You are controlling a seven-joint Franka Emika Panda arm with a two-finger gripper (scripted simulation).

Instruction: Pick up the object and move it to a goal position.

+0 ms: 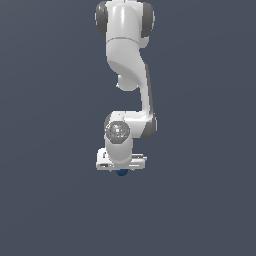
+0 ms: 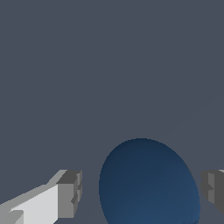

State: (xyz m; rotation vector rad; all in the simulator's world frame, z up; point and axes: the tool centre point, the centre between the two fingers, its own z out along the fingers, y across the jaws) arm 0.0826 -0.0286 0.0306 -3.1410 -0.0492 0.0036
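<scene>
The dark blue ball [image 2: 148,183] lies between my two fingers in the wrist view, with a gap on each side, so the pads [image 2: 70,192] do not touch it. My gripper [image 2: 142,192] is open around the ball. In the exterior view the white arm hangs down over the ball [image 1: 122,173], of which only a small blue part shows under the white hand; the gripper [image 1: 122,170] there is mostly hidden by the hand.
A plain dark grey surface [image 1: 200,200] fills both views. No other objects show.
</scene>
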